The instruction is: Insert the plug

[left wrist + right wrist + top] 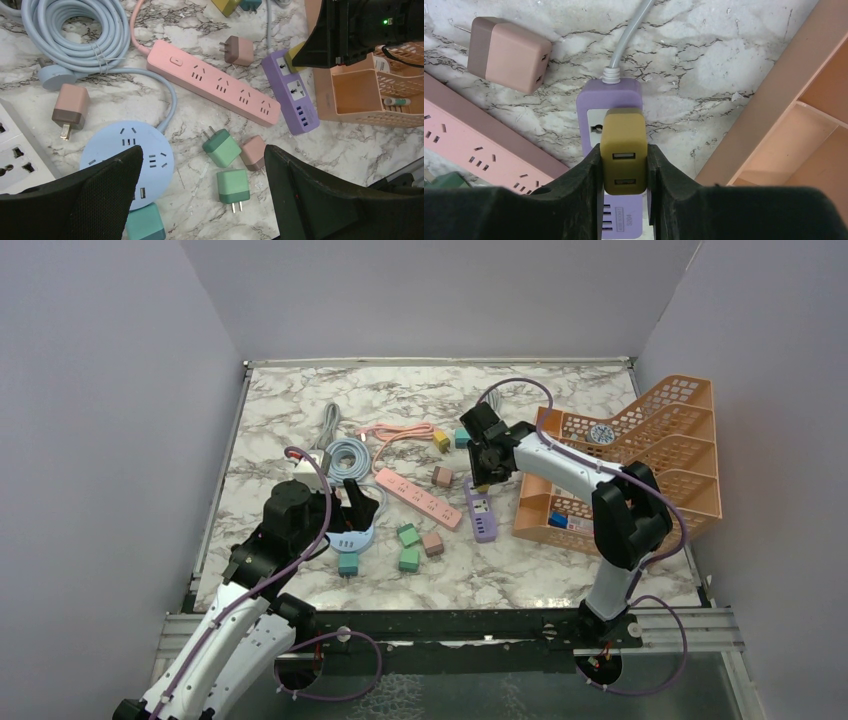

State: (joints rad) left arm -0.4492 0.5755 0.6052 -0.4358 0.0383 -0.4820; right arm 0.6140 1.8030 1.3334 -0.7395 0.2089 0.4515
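My right gripper is shut on a mustard-yellow plug, its two USB ports facing the camera. The plug stands over the top socket of a purple power strip; its prongs are hidden. In the top view the right gripper points down at the purple strip, next to the orange basket. The left wrist view shows the yellow plug against the strip. My left gripper is open and empty, above a round blue power strip and loose green plugs.
A pink power strip lies left of the purple one. An orange basket stands at the right. Green plugs, pink plugs, a coiled blue cable and a white strip lie about.
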